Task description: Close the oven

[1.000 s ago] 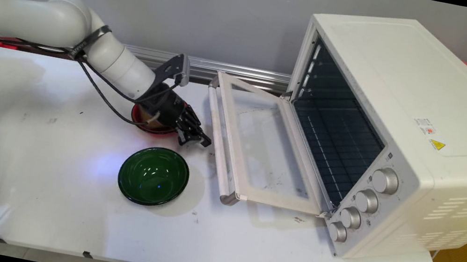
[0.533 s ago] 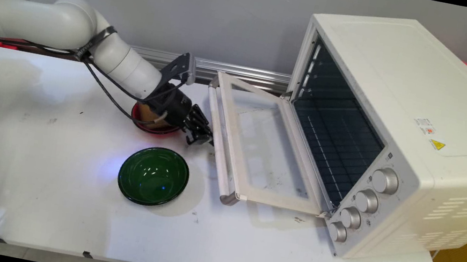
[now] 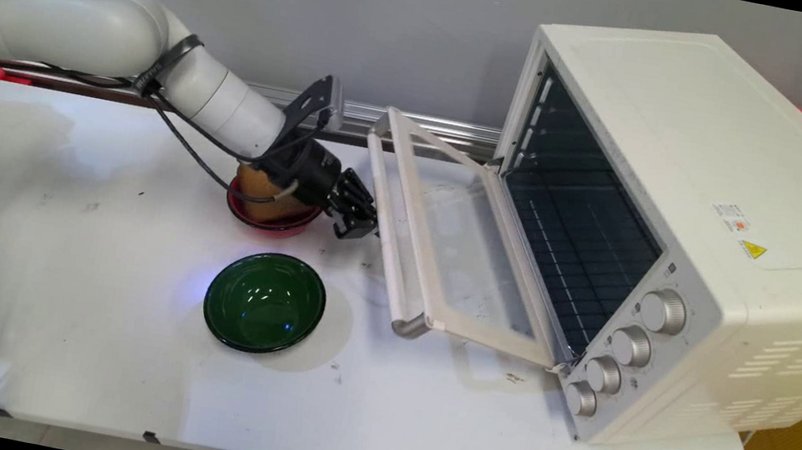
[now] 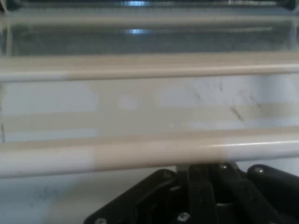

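My black gripper is low over the table, pressed against the left side of the toaster oven door's handle bar. In the hand view its fingers stand together, shut on nothing, tucked just under the cream handle bar. The glass door of the white toaster oven hangs partly raised, its handle edge lifted off the table. The dark oven cavity with its wire rack is exposed.
A red bowl holding a brown lump sits right behind my wrist. A green bowl stands nearer the front. Black cables hang from the arm and trail down the left side. Four knobs line the oven's front.
The gripper has moved right and upward against the handle. The oven door has tilted up a little.
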Motion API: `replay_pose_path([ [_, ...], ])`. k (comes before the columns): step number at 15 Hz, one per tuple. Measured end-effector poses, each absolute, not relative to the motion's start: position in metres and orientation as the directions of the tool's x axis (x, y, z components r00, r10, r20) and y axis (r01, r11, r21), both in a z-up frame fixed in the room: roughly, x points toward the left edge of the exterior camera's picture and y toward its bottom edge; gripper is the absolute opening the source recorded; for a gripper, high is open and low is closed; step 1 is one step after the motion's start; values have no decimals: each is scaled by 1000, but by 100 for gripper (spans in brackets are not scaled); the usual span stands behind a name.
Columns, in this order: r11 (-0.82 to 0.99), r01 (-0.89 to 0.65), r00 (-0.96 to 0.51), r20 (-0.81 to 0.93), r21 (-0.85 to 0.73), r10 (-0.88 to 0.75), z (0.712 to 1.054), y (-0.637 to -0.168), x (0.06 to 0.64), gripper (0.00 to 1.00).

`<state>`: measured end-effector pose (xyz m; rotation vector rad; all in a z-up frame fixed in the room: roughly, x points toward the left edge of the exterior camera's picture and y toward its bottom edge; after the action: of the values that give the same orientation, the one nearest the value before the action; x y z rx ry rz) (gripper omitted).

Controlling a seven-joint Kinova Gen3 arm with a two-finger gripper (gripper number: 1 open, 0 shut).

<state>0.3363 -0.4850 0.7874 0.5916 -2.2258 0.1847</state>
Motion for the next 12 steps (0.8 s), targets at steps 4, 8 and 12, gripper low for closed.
replay_pose_path([
  [4, 883, -465, -543, 770, 55, -334, 799, -491, 332, 0],
  [8, 885, -464, -520, 793, 48, -316, 814, -500, 328, 0],
  [12, 889, -457, -501, 814, 39, -293, 831, -512, 322, 0],
])
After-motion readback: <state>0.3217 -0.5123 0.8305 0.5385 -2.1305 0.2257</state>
